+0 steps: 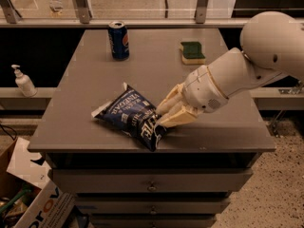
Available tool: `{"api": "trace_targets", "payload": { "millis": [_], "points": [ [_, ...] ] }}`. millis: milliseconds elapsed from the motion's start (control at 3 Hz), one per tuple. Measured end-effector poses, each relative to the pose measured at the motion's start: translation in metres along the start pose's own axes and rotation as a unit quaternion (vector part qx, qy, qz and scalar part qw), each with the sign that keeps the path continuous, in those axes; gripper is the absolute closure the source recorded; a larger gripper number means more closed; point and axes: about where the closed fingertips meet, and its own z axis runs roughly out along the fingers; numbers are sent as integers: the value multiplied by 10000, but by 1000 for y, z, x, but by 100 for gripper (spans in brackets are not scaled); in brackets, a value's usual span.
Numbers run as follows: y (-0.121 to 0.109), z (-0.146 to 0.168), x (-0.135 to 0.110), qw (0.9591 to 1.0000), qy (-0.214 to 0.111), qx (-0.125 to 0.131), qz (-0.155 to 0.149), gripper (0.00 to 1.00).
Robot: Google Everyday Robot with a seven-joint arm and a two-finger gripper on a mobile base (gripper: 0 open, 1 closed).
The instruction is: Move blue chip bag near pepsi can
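Note:
The blue chip bag (129,114), crinkled navy foil with white lettering, lies near the front edge of the grey table (156,75), left of the middle. My gripper (161,117) comes in from the right on a thick white arm. Its two cream fingers (172,102) are drawn together on the bag's right end. The pepsi can (118,40) stands upright at the back left of the table, well behind the bag and apart from it.
A green-and-yellow sponge (192,52) lies at the back right of the table. A white pump bottle (23,81) stands on a lower ledge to the left. Cardboard boxes (38,201) sit on the floor at the lower left. Drawers (152,184) are below the tabletop.

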Motion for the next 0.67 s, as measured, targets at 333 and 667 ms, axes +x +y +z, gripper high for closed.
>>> {"api": "trace_targets", "payload": {
  "millis": [333, 667],
  "points": [
    [-8, -10, -4, 9998, 50, 173, -18, 88],
    [-29, -21, -12, 9987, 275, 421, -127, 100]
  ]
}}
